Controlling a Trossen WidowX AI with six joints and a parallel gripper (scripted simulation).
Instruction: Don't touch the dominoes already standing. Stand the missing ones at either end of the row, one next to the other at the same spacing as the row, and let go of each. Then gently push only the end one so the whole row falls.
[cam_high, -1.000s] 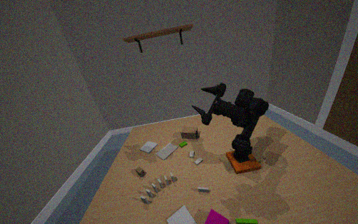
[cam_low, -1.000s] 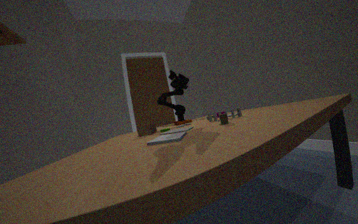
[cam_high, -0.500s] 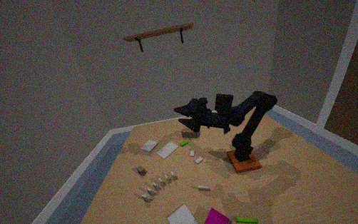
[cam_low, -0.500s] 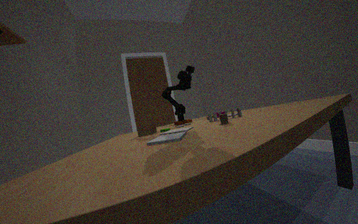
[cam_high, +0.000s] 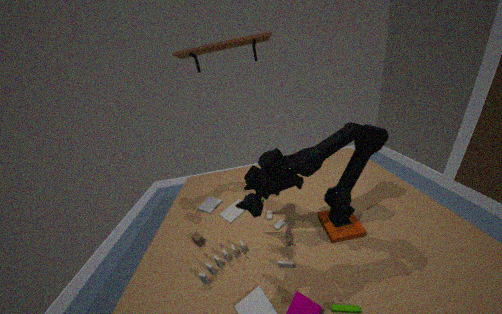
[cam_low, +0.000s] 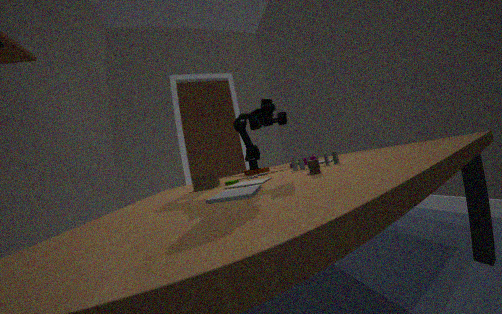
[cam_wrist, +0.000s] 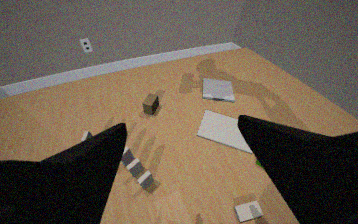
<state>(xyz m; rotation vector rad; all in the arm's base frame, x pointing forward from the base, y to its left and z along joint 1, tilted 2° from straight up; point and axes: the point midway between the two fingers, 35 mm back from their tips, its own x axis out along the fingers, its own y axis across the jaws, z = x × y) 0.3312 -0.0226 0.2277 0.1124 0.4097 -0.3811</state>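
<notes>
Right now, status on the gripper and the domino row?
Gripper open, empty, above the table. Standing domino row untouched. Spare dominoes lying flat near the base. Small brown block beside the row's far end.
</notes>
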